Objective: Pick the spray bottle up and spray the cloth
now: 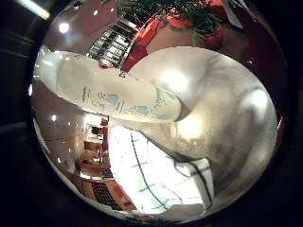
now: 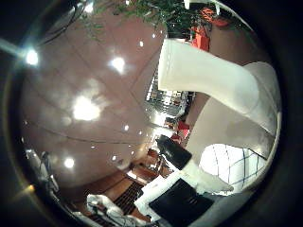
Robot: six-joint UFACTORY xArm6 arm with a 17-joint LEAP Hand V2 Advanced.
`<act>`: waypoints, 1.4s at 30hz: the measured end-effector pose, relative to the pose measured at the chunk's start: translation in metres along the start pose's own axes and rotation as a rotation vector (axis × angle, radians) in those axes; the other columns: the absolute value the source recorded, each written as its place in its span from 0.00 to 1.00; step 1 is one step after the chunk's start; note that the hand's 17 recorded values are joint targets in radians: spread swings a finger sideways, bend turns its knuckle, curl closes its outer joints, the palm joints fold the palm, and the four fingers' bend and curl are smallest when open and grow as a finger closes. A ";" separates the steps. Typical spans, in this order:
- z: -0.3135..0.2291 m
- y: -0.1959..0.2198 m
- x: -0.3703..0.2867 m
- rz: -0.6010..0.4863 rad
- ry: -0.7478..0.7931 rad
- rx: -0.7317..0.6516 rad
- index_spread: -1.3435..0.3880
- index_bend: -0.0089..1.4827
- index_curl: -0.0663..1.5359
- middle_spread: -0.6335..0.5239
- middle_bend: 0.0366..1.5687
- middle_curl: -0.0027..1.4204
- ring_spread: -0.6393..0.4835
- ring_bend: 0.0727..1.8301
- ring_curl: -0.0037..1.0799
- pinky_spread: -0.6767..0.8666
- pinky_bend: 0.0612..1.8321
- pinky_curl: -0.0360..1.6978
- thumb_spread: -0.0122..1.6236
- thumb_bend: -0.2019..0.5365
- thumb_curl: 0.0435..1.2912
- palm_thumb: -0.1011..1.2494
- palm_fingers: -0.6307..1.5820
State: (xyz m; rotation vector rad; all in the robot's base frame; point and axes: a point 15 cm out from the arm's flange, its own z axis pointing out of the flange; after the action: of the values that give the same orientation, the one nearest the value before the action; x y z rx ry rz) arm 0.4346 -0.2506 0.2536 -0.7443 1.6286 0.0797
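Observation:
The white spray bottle (image 1: pixel 118 97) with a pale printed label runs across the little finger side view, close to the palm. One end meets the round white table (image 1: pixel 227 118). The thumb side view shows the bottle (image 2: pixel 203 75) again, beside the table's edge. A white cloth (image 1: pixel 151 175) with dark grid lines lies spread on the table next to the bottle. My right hand (image 2: pixel 182 189) shows as white and black parts. Its fingers (image 2: pixel 173 150) reach out fairly straight toward the cloth, apart from the bottle, with nothing between them.
Green plants in red pots (image 1: pixel 208 28) stand beyond the table. A reddish panelled ceiling (image 2: pixel 85 94) with bright lamps spreads above it. Shelves and red furniture (image 2: pixel 165 101) stand farther off.

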 end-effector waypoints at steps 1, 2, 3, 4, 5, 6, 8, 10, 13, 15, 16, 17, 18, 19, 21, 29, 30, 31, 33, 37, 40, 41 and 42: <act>0.003 0.000 -0.001 0.001 0.001 -0.002 0.70 0.11 0.21 0.68 0.16 0.27 0.75 0.24 0.27 0.71 0.19 0.20 0.64 0.24 0.22 0.54 0.35; 0.006 -0.001 -0.004 -0.002 -0.003 -0.004 0.70 0.11 0.21 0.68 0.17 0.27 0.75 0.24 0.27 0.71 0.19 0.20 0.64 0.24 0.22 0.54 0.36; 0.009 -0.003 -0.006 -0.006 -0.005 -0.005 0.70 0.11 0.21 0.67 0.17 0.27 0.75 0.24 0.27 0.70 0.19 0.19 0.64 0.24 0.23 0.55 0.36; 0.012 -0.003 -0.007 -0.004 -0.004 -0.007 0.70 0.11 0.21 0.67 0.17 0.27 0.74 0.24 0.27 0.70 0.18 0.19 0.64 0.25 0.23 0.55 0.37; 0.015 -0.003 -0.008 -0.003 -0.003 -0.009 0.70 0.12 0.22 0.66 0.18 0.27 0.74 0.25 0.27 0.70 0.18 0.19 0.64 0.25 0.23 0.56 0.38; 0.018 -0.003 -0.008 0.000 -0.002 -0.007 0.70 0.12 0.22 0.65 0.18 0.27 0.73 0.26 0.27 0.70 0.17 0.19 0.64 0.25 0.23 0.57 0.40; 0.025 -0.003 -0.007 0.007 -0.004 -0.005 0.70 0.12 0.22 0.61 0.20 0.28 0.68 0.29 0.28 0.69 0.16 0.18 0.64 0.25 0.25 0.60 0.43; 0.032 -0.002 -0.008 0.015 -0.011 -0.004 0.69 0.12 0.23 0.56 0.24 0.30 0.61 0.32 0.30 0.65 0.16 0.18 0.64 0.26 0.26 0.63 0.49; 0.042 0.000 -0.007 0.031 -0.026 -0.002 0.65 0.14 0.25 0.48 0.30 0.33 0.47 0.42 0.35 0.51 0.20 0.18 0.64 0.26 0.29 0.70 0.61; 0.048 0.002 -0.006 0.044 -0.034 -0.003 0.62 0.15 0.26 0.43 0.35 0.37 0.41 0.48 0.39 0.39 0.31 0.21 0.62 0.27 0.31 0.75 0.74; 0.049 0.003 -0.006 0.047 -0.035 -0.005 0.60 0.15 0.27 0.41 0.37 0.38 0.39 0.49 0.40 0.34 0.35 0.22 0.61 0.26 0.32 0.77 0.78; 0.051 0.004 -0.005 0.050 -0.035 -0.007 0.59 0.18 0.30 0.40 0.39 0.40 0.39 0.51 0.43 0.29 0.38 0.24 0.60 0.26 0.33 0.79 0.81; 0.053 0.005 -0.004 0.054 -0.036 -0.006 0.58 0.22 0.32 0.40 0.42 0.42 0.38 0.52 0.44 0.27 0.41 0.26 0.59 0.26 0.33 0.80 0.85; 0.055 0.006 -0.003 0.060 -0.037 -0.007 0.58 0.25 0.34 0.40 0.46 0.43 0.38 0.54 0.45 0.25 0.44 0.27 0.58 0.25 0.34 0.81 0.85; 0.057 0.007 -0.003 0.068 -0.041 -0.009 0.58 0.35 0.39 0.42 0.54 0.46 0.39 0.57 0.47 0.23 0.49 0.30 0.57 0.25 0.35 0.82 0.87; 0.064 0.007 -0.008 0.081 -0.056 -0.025 0.63 0.64 0.51 0.47 0.72 0.49 0.43 0.71 0.53 0.28 0.62 0.40 0.59 0.26 0.41 0.86 0.87; 0.064 0.006 -0.009 0.079 -0.056 -0.026 0.64 0.67 0.51 0.47 0.74 0.49 0.43 0.72 0.54 0.28 0.63 0.41 0.59 0.26 0.43 0.87 0.86; 0.064 0.006 -0.011 0.076 -0.058 -0.026 0.64 0.69 0.52 0.47 0.76 0.50 0.43 0.74 0.55 0.29 0.64 0.43 0.59 0.26 0.44 0.87 0.85; 0.063 0.005 -0.014 0.067 -0.059 -0.028 0.65 0.72 0.52 0.47 0.80 0.50 0.43 0.75 0.56 0.30 0.66 0.46 0.59 0.25 0.45 0.86 0.84; 0.062 0.001 -0.028 0.036 -0.072 -0.041 0.66 0.75 0.52 0.48 0.83 0.49 0.43 0.78 0.57 0.32 0.66 0.52 0.58 0.26 0.49 0.86 0.82; 0.061 0.005 -0.042 0.004 -0.087 -0.088 0.66 0.76 0.52 0.48 0.84 0.48 0.43 0.79 0.57 0.32 0.66 0.56 0.57 0.25 0.52 0.86 0.82; 0.060 0.006 -0.048 -0.006 -0.088 -0.105 0.66 0.77 0.51 0.48 0.85 0.48 0.43 0.79 0.57 0.32 0.65 0.57 0.57 0.26 0.53 0.87 0.82; 0.058 0.006 -0.054 -0.018 -0.086 -0.119 0.66 0.77 0.51 0.48 0.85 0.47 0.43 0.79 0.57 0.33 0.64 0.59 0.57 0.26 0.54 0.87 0.82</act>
State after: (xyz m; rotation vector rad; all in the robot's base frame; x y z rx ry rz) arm 0.4823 -0.1969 0.2879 -0.8356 1.5447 0.1947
